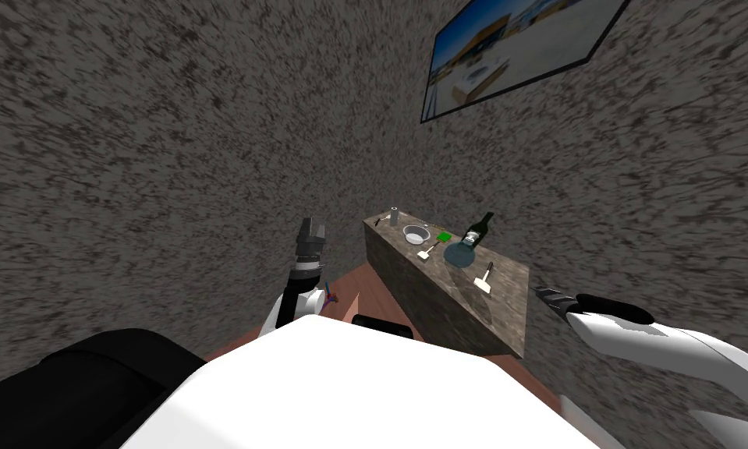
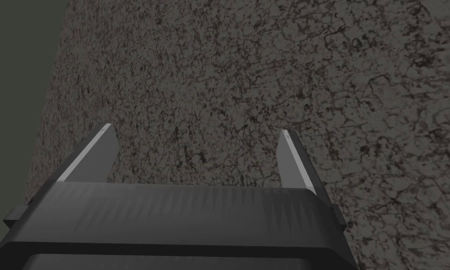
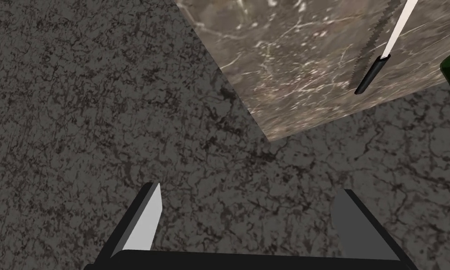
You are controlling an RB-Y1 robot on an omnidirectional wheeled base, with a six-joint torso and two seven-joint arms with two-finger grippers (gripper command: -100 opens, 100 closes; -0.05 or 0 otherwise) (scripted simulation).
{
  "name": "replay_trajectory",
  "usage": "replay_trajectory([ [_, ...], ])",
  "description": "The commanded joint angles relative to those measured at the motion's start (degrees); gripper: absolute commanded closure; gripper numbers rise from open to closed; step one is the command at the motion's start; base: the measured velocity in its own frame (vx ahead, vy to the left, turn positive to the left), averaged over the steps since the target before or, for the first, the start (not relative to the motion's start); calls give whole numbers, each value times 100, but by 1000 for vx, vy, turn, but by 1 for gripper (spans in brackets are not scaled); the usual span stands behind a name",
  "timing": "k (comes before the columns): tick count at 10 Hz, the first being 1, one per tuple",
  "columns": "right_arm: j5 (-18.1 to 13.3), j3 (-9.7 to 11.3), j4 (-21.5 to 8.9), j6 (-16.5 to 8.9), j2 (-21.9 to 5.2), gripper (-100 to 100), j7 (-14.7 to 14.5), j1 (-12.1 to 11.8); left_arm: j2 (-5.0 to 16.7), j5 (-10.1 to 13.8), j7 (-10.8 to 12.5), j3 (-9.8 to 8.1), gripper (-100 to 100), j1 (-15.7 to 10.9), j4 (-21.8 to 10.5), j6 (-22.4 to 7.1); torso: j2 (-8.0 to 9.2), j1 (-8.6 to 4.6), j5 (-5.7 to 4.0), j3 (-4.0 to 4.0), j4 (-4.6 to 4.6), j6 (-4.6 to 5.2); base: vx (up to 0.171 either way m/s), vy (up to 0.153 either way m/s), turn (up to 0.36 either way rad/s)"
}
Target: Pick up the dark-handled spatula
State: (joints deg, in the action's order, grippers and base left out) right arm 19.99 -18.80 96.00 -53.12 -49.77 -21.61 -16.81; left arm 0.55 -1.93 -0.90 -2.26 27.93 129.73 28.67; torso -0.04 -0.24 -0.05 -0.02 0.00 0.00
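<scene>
Right wrist view: approach step judged in hand; right tool released; spatula at tool's 1 o'clock on desk; reach toward it needed.

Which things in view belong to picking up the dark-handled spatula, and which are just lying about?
For the job: dark-handled spatula; the counter it lies on; right end effector, open, nearest it.

Lying about: bowl; dark bottle; grey cylinder; green item; second spatula; wall picture; left end effector, open, facing the wall.
</scene>
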Motion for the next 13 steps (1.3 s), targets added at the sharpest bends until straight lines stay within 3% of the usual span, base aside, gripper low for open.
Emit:
replay_trajectory([
  [1, 63, -17, -6, -200, -50, -100, -9, -5, 0, 0, 0, 0, 0, 0, 0, 0, 0, 0, 0, 0, 0, 0, -1, -51, 113],
  [4, 416, 5, -156, -734, -229, -100, -91, 45, 0, 0, 0, 0, 0, 0, 0, 0, 2, -10, -2, 1, 0, 1, -7, -77, 296],
  [5, 416, 5, -156, -789, -229, -100, -91, 45, 1, 0, 0, -1, 0, 0, 0, 0, 2, -19, -5, 1, 0, 1, -7, -75, 84],
  [7, 670, 59, -236, -1138, -306, -100, -151, 99, 0, 0, 0, -1, 0, 1, 0, 0, 1, -6, -3, 0, 0, 5, -5, -66, 249],
  [8, 670, 59, -236, -1168, -306, -100, -151, 99, 0, 0, 0, -1, 0, 0, 0, 0, -1, -10, -3, -1, 0, 2, -20, -73, 144],
  [13, 1301, 254, -372, -2050, -411, -100, -301, 257, 1, 0, 0, -1, 0, 1, 0, 0, 10, -26, -8, 6, 2, 6, -45, -102, 329],
])
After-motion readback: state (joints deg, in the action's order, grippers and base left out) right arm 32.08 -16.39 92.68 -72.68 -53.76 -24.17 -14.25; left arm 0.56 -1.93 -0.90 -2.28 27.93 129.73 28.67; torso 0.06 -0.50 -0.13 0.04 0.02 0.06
